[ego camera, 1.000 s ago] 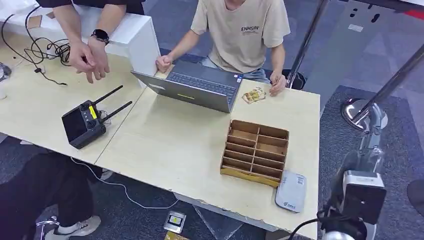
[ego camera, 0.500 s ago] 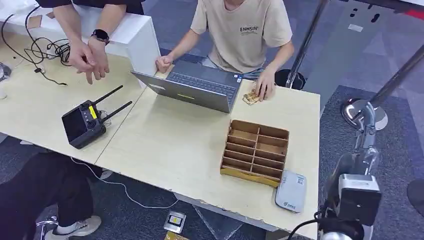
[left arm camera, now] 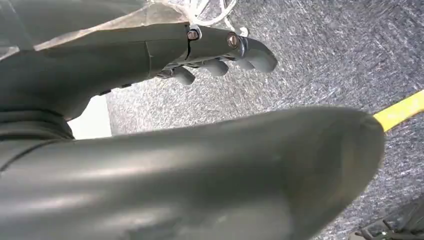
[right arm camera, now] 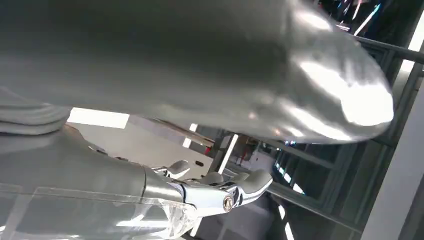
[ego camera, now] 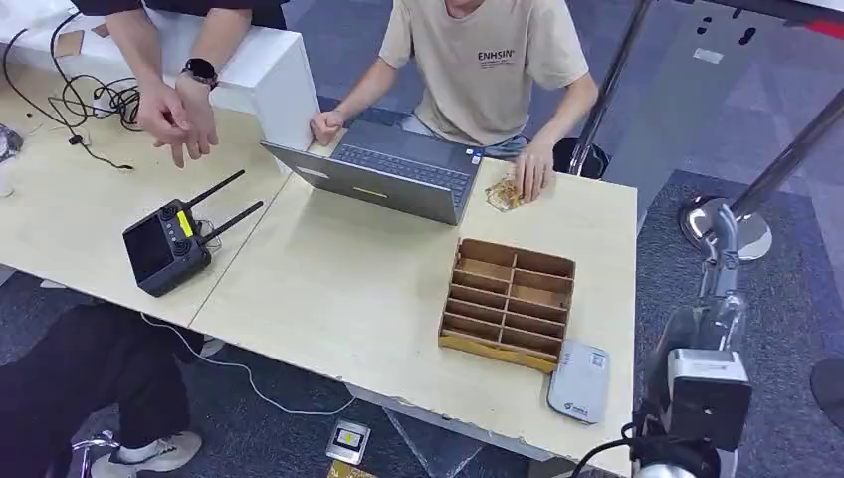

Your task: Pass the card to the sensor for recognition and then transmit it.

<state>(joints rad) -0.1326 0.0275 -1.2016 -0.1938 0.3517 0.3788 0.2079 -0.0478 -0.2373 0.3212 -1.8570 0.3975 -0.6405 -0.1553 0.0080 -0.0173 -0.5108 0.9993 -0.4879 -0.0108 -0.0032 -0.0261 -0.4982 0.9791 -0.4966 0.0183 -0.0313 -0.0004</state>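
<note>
Pale tabletop (ego camera: 338, 289): person's hand (ego camera: 533, 171) covers card (ego camera: 501, 193), upper centre. Right hand (right arm camera: 220, 192) raised, empty, fingers loosely spread. Handover pending; next, take card.

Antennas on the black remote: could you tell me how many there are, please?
2. Both stick out from the remote toward the laptop: the far antenna and the near antenna, roughly parallel.

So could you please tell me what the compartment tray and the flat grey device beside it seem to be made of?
The compartment tray looks like thin plywood or stiff board: matt brown, with slotted dividers. The grey device looks like smooth moulded plastic with rounded corners, though that is not certain.
</note>
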